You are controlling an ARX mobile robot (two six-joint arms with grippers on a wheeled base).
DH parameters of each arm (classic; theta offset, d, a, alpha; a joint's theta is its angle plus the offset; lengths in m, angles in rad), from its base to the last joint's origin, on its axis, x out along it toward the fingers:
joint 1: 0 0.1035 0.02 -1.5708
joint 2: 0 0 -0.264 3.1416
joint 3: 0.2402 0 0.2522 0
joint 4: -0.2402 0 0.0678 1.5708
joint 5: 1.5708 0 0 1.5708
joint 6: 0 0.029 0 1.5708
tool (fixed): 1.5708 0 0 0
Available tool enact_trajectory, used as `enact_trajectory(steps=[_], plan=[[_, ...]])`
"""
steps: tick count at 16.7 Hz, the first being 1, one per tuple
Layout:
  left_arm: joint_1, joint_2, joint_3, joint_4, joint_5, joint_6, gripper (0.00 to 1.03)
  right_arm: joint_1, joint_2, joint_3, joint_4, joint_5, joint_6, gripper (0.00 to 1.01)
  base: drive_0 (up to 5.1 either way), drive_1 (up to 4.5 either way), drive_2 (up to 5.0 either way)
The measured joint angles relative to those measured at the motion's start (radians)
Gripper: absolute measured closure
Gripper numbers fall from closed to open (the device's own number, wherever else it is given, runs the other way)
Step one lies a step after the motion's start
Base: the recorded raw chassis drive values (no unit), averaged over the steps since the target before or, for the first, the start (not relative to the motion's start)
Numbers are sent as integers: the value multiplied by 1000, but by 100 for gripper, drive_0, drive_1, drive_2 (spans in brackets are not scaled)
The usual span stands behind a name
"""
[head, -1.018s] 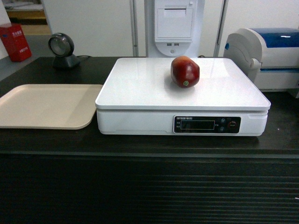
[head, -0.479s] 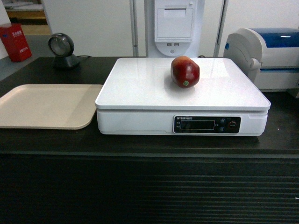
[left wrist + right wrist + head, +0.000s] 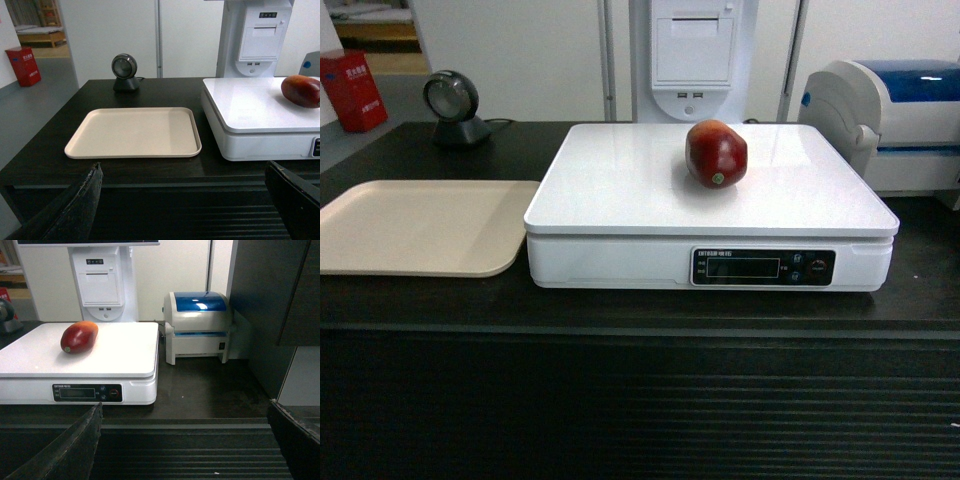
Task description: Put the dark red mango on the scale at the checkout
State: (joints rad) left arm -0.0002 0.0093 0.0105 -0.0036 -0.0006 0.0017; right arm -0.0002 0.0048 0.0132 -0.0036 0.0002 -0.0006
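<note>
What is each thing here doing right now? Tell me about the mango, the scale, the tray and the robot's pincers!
dark red mango: lying on the scale, untouched.
scale: on the checkout counter, carrying the mango.
beige tray: holds nothing.
left pincer: open, holding nothing.
right pincer: open, holding nothing.

Scale (image 3: 260, 107) right end cut off (left wrist view); display (image 3: 743, 267) text too small.
</note>
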Motion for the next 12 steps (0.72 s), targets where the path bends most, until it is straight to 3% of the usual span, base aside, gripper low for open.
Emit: enact_trajectory(steps=[12], plan=[[0,0,0,0,0,-1,5,0,0,0,0,0,1,3,0,0,0]])
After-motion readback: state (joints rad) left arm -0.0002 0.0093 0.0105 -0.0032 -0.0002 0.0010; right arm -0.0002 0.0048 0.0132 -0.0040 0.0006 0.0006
